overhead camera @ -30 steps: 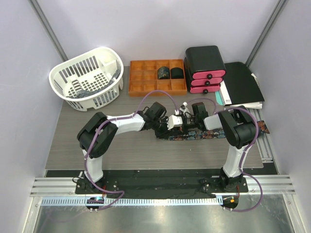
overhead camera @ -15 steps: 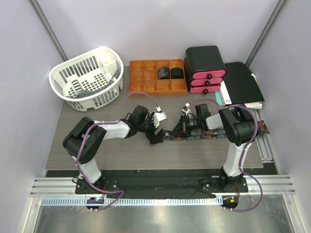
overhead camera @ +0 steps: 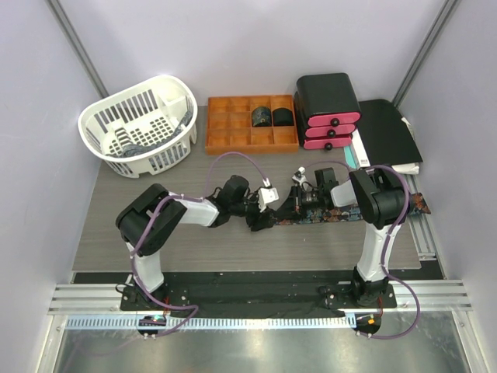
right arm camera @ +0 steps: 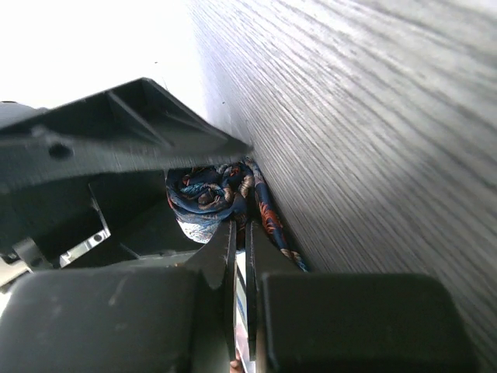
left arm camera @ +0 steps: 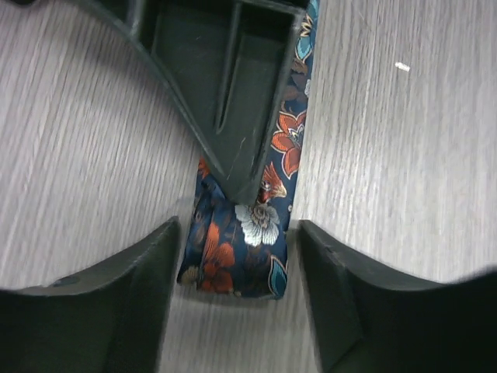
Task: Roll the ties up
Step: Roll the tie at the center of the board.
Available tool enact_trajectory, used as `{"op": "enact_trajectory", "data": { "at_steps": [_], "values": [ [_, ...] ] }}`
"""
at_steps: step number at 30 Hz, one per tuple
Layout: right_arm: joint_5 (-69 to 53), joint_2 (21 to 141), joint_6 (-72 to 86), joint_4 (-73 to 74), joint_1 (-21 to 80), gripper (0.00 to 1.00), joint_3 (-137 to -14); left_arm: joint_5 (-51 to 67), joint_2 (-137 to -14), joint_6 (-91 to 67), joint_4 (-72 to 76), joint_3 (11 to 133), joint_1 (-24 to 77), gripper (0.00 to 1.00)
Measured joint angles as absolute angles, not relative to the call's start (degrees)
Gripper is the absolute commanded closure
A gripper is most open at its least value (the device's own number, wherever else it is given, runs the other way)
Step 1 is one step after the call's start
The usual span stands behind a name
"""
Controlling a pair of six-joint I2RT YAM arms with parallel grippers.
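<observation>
Left tool (left arm camera: 239, 242): stands open, low over the tabletop (left arm camera: 404, 155), with one dark finger (left arm camera: 147, 272) on each side of the folded end of the tie (left arm camera: 233, 268) and a narrow gap to the fabric on both sides. Seen from above, sits near the centre (overhead camera: 260, 219), pointing right.

Right tool (right arm camera: 241, 229): closed, fingers pressed together, pinching a thin edge of the tie (right arm camera: 210, 194) and facing the bunched fold just beyond the tips. In the left wrist view, comes in from the far side as a dark wedge (overhead camera: 293, 203), tip resting on the tie just behind the fold. From above, sits just right of the left tool, nose to nose with it.

Tie (overhead camera: 334, 215): dark navy with red, orange and pale floral print, lies flat across the middle of the tabletop (overhead camera: 155, 233). Runs from the fold between the two tools rightward under the right arm to the right edge.

Farther out, at the far side: orange tray (overhead camera: 233, 128) with two rolled ties (overhead camera: 262, 116) side by side in its far-right compartments. Left of it, white basket (overhead camera: 167, 89). Right of it, black drawer box (overhead camera: 326, 93) with pink fronts, then black folder (overhead camera: 388, 132) against the right wall.
</observation>
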State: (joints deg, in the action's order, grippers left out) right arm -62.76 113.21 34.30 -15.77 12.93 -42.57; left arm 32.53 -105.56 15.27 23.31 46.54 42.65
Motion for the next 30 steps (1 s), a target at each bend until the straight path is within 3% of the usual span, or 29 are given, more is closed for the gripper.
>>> {"op": "enact_trajectory", "data": {
  "at_steps": [3,5,8,18,26,29,30],
  "values": [
    [-63.26,113.51,34.20,-15.35,12.84,0.98,-42.89,32.05,-106.26,17.67,22.83,47.46,43.51,0.65],
    [-63.66,113.62,34.06,-14.79,12.75,0.87,-43.16,31.66,-106.48,19.29,20.91,48.60,43.66,0.75],
    [-63.81,113.60,33.61,-12.82,12.53,0.73,-43.94,31.55,-106.52,21.67,15.94,50.87,43.90,0.82],
    [-60.40,107.77,31.07,-3.75,10.50,0.52,-46.52,28.18,-108.09,24.69,3.73,58.48,44.66,0.81],
    [-58.37,104.36,33.93,-6.02,12.91,0.51,-45.74,26.92,-109.03,25.85,-0.95,61.63,45.43,0.76],
    [-56.93,104.36,33.76,-5.82,14.22,0.56,-45.36,26.70,-109.25,26.24,-2.11,62.35,45.50,0.75],
    [-56.47,104.36,33.28,-5.52,14.41,0.63,-45.39,26.61,-109.27,26.30,-2.35,62.46,45.52,0.75]
  ]
}}
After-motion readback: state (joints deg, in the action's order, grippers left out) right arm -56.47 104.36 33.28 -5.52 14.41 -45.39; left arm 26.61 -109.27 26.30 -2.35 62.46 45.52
